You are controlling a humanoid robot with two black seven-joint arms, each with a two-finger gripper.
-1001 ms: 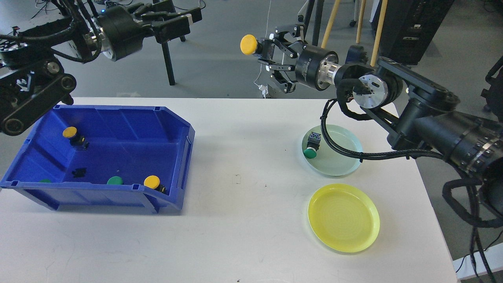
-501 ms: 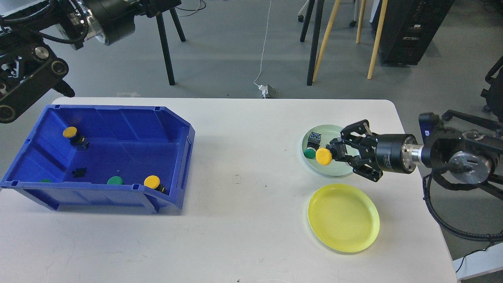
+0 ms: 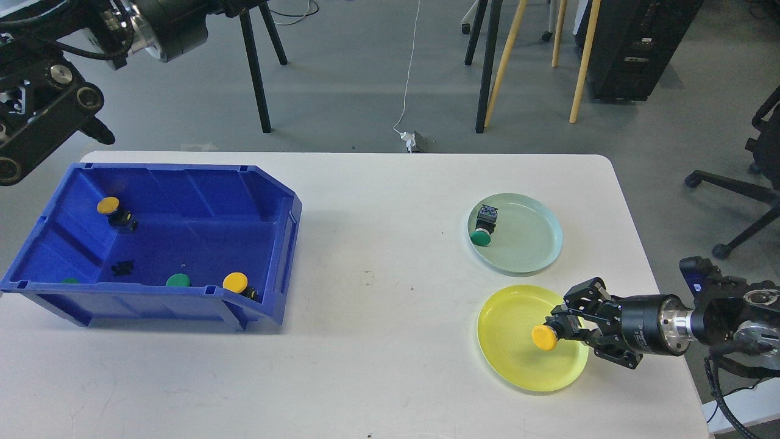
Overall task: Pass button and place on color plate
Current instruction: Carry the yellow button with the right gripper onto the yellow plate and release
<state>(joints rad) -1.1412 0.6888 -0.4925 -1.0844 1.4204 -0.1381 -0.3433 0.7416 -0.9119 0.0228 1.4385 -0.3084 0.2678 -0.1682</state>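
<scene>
My right gripper [image 3: 563,330] comes in from the right edge and is shut on a yellow-capped button [image 3: 543,337], holding it low over the yellow plate [image 3: 518,360]. A green-capped button [image 3: 483,228] lies on the pale green plate [image 3: 530,244] behind it. My left arm [image 3: 152,24] is at the top left; its gripper is cut off by the frame's top edge. The blue bin [image 3: 183,201] at the left holds two yellow buttons [image 3: 109,207] [image 3: 236,282] and two green buttons [image 3: 178,280].
The white table [image 3: 378,341] carries the bin and both plates. Its right edge runs close to the yellow plate. Chair and easel legs [image 3: 487,67] stand on the floor behind the table.
My right gripper has swung down with the yellow button, from high behind the table, past the green plate, to just over the yellow plate. My left arm has moved up a little.
</scene>
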